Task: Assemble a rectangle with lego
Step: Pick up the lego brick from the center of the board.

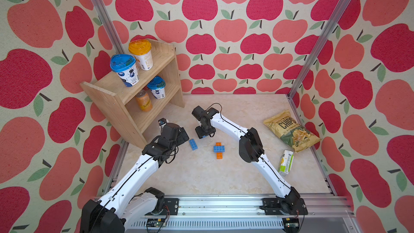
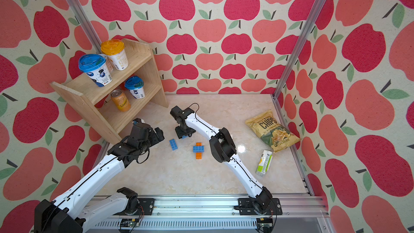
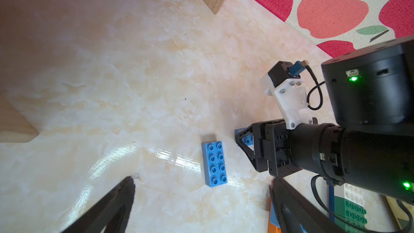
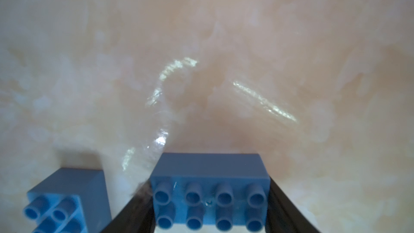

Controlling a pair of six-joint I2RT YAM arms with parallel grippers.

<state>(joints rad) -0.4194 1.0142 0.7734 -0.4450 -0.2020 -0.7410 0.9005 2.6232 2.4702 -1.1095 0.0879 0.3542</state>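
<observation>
Right claw (image 4: pixel 209 189), partly open, grips the blue brick (image 4: pixel 209 169) by its short ends, studs up, long axis roughly parallel to the worktop's (image 1: pixel 224 175) front edge.

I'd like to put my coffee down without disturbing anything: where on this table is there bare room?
Widest: the front strip of the table, between the orange-and-blue cross and the front rail. Also bare: the back strip, between the shelf and the chips bag. Crowded: the middle, where the left gripper, the right gripper, a loose blue brick and that cross sit close.
</observation>
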